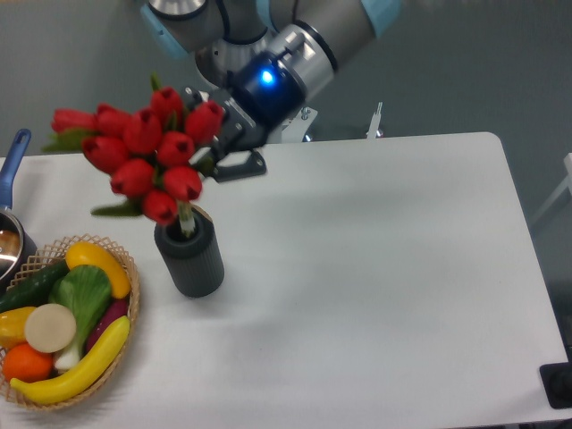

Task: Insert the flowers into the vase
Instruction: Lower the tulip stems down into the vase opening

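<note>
The flowers [147, 152], a bunch of red tulip buds with green leaves, are held by my gripper with their stem ends at the mouth of the dark grey ribbed vase [190, 259]. The bunch leans up and to the left. The vase stands upright on the white table, left of centre. My gripper [219, 134] is just right of and behind the buds, above the vase. Its two dark fingers [239, 166] are closed on the stems, behind the buds. The stems are mostly hidden by the buds.
A woven basket [132, 299] of toy fruit and vegetables sits at the front left, close to the vase. A blue-handled metal pot [11, 234] is at the left edge. The white table [384, 268] stretches to the right.
</note>
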`<state>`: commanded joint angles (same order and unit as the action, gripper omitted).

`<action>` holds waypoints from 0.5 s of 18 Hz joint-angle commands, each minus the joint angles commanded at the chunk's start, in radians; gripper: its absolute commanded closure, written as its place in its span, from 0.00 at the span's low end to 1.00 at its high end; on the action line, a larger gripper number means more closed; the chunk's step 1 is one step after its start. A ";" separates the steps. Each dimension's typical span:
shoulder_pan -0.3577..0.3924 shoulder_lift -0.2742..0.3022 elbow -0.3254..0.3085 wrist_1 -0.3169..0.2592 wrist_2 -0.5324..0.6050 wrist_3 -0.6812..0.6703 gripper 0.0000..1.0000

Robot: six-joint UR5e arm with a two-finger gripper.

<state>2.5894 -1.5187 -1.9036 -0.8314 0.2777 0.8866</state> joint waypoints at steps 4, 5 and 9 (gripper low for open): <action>-0.003 -0.003 -0.038 0.000 0.000 0.034 1.00; -0.003 -0.001 -0.055 0.002 0.000 0.053 1.00; -0.003 -0.003 -0.123 0.002 0.002 0.147 1.00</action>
<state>2.5863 -1.5217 -2.0262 -0.8299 0.2792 1.0337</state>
